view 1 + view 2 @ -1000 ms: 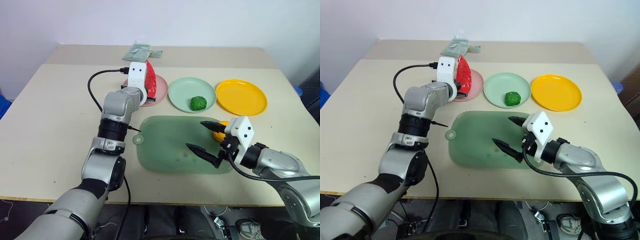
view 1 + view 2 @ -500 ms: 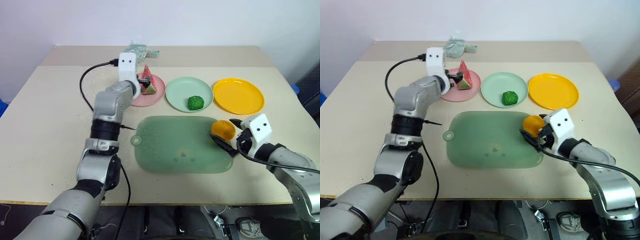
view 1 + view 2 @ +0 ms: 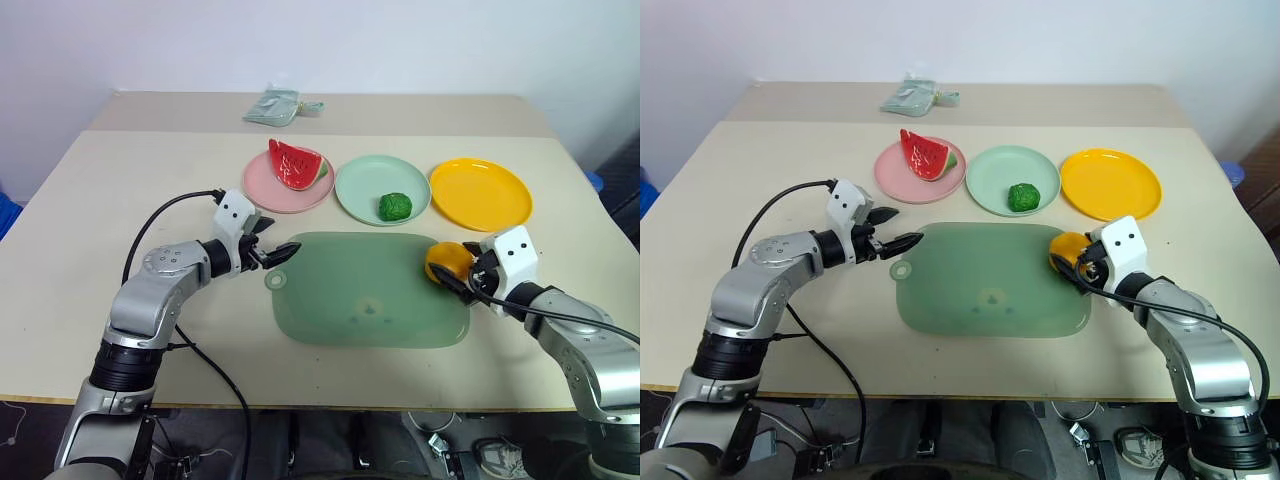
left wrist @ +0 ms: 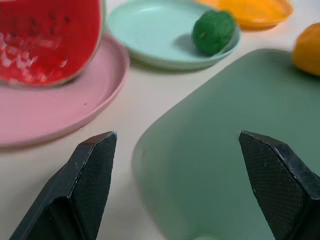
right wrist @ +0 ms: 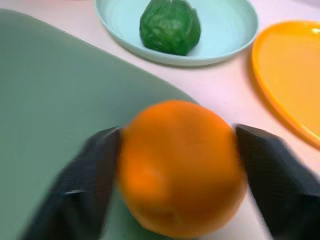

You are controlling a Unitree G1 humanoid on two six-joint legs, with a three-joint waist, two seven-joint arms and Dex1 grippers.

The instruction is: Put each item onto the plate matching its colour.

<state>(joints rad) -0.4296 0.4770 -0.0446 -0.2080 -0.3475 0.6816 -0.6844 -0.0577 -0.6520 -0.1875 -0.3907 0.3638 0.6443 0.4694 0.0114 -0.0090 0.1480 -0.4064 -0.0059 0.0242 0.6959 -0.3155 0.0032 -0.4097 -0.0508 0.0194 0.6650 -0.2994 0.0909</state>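
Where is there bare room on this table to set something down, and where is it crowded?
The yellow-orange plate lies bare. Most of the green board is free between the left gripper and the orange fruit in the right gripper. Bare tabletop lies left of the pink plate. The plate row is crowded.

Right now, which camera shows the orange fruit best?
The right wrist view: the orange fruit sits close up between the right end effector's fingers. Both eye views show it small, and the left wrist view catches its edge.

No readable text, label, brand or number anywhere — not on plates, board or table.
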